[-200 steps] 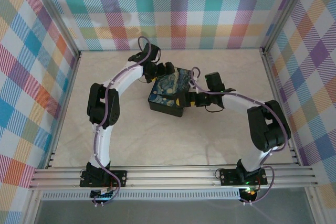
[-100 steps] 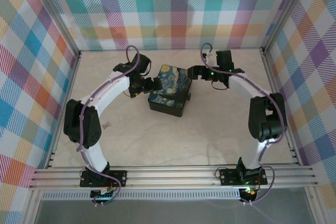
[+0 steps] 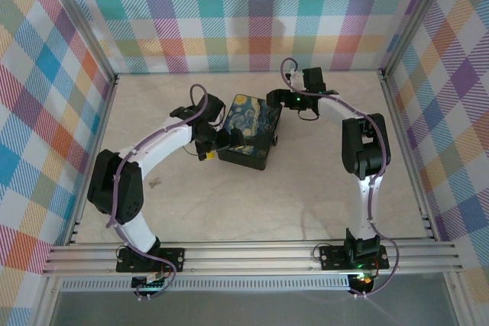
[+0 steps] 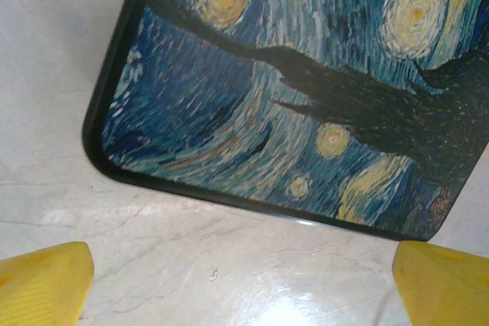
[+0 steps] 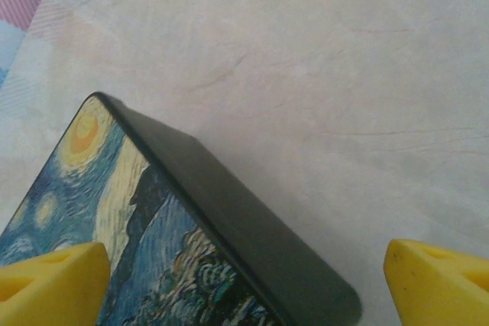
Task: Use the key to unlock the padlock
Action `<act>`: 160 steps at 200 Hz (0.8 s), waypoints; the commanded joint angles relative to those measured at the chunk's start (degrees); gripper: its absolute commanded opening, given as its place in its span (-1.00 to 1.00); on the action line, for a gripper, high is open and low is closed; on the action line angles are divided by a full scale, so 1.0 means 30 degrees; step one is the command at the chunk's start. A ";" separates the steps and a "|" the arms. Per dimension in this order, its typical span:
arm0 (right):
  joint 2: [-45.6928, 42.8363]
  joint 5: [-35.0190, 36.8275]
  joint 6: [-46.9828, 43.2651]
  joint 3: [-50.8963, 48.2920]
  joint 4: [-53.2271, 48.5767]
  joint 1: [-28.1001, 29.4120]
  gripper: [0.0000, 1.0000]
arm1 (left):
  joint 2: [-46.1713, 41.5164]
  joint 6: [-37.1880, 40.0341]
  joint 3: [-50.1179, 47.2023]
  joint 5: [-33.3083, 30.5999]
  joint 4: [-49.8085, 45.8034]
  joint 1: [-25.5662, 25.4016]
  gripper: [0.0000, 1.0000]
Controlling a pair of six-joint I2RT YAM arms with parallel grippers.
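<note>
Padlock (image 3: 274, 141) beside box (image 3: 246, 129), apart from right tool (image 3: 270, 101), jaws wide

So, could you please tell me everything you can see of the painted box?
The box is black, rectangular with rounded corners, its lid painted in blue and yellow swirls with a dark tree shape. It sits closed and askew on the pale table, back of centre. Open left fingers face its left side, open right fingers its far-right corner; neither visibly touches it.
</note>
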 commanded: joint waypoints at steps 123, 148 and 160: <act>-0.9606 -0.3075 -0.2100 -1.2198 0.2585 0.0958 0.73 | 0.6566 0.1156 0.8301 -0.1007 -0.0158 0.0741 1.00; -1.0044 -0.2410 -0.1193 -1.2293 0.2405 0.0972 0.70 | 0.7101 0.1530 0.8632 -0.0571 0.0344 0.0821 1.00; -1.0500 -0.2483 -0.0367 -1.2832 0.3379 0.1083 0.69 | 0.7309 0.1478 0.8600 -0.0046 0.0969 0.1063 1.00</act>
